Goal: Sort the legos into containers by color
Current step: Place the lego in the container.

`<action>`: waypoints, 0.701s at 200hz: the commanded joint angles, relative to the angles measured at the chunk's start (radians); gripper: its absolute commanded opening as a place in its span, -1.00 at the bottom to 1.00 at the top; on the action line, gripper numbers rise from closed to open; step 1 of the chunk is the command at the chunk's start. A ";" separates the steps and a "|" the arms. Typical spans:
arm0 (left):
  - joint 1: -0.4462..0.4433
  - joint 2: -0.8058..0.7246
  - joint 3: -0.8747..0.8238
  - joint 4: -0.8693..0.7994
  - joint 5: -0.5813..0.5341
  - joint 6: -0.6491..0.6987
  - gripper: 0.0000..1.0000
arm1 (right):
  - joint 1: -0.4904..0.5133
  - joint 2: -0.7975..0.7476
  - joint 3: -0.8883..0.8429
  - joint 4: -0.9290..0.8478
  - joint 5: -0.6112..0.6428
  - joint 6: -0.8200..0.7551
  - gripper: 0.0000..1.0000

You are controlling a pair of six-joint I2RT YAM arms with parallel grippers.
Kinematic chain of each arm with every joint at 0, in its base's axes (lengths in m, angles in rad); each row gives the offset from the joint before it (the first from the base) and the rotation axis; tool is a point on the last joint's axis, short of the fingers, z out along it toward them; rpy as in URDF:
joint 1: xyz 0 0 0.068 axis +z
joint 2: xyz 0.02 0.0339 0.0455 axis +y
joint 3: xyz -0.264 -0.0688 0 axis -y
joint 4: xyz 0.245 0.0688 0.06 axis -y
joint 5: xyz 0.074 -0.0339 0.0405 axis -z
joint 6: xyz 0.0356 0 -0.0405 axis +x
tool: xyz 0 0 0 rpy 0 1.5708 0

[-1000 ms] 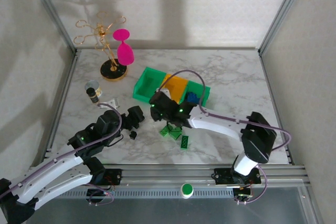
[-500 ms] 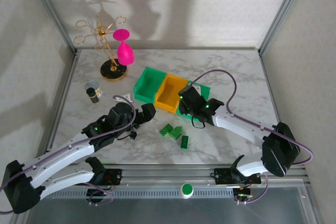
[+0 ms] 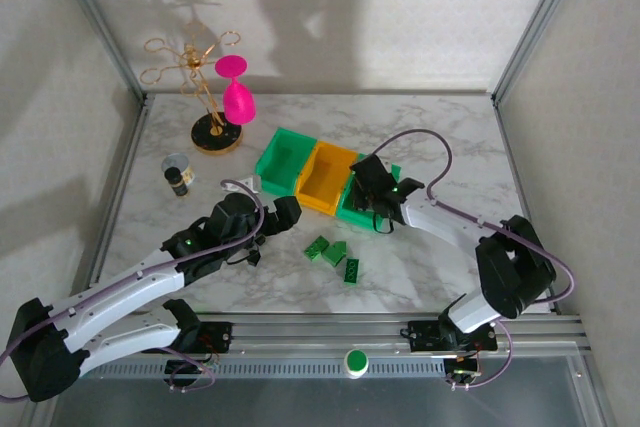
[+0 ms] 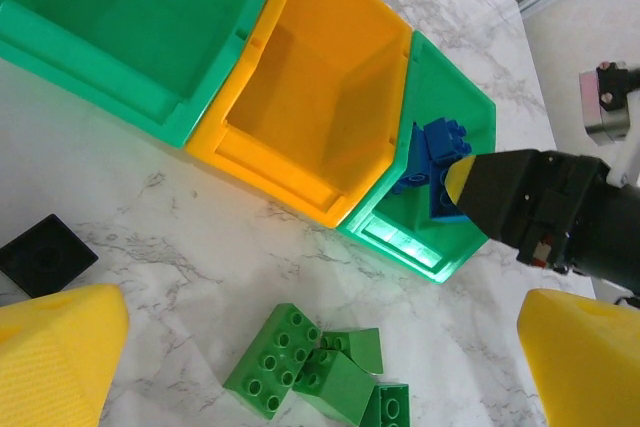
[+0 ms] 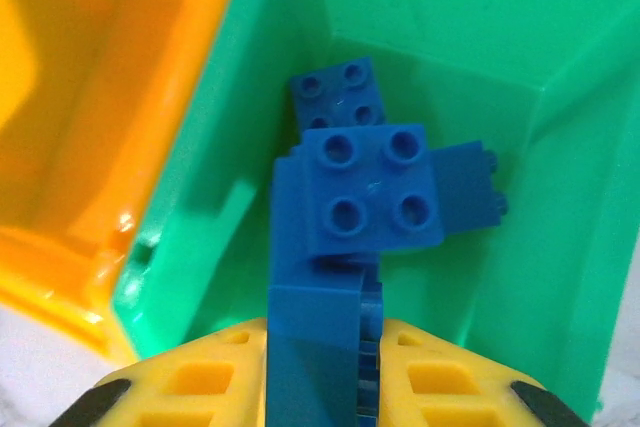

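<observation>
Probably a robotics lab test cell: white panels [image 3: 400, 7] in an aluminium frame [image 3: 535, 27] enclose a marble-patterned table [image 3: 450, 147].

White link shells and black joint housings on left arm [image 3: 130, 285] and right arm [image 3: 440, 225]. Thin purple-grey cables [image 3: 412, 137] looped alongside. Black bases [image 3: 205, 335]. Yellow fingers [image 4: 60, 357], finely textured, on the left; grid-recessed yellow pads [image 5: 195, 382] with black corners on the right.

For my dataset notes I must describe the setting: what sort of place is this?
Probably a robotics lab test cell, not a home: white panel walls in an aluminium frame enclose a marble-pattern table, and the left arm and right arm are bolted to a rail at its near edge.
</observation>
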 commanded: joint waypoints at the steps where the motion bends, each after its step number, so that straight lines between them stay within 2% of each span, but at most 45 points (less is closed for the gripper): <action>1: -0.009 0.006 0.034 0.011 -0.002 0.022 0.99 | -0.034 0.030 0.052 0.028 -0.006 -0.044 -0.48; 53: -0.009 0.018 0.039 0.016 -0.005 0.023 0.99 | -0.085 0.083 0.100 0.036 -0.023 -0.075 -0.43; 96: -0.009 0.013 0.037 0.010 -0.009 0.026 0.99 | -0.094 0.094 0.117 0.026 -0.021 -0.089 -0.24; 140: -0.009 0.010 0.042 0.006 -0.011 0.026 0.99 | -0.094 0.039 0.136 -0.014 -0.007 -0.102 -0.07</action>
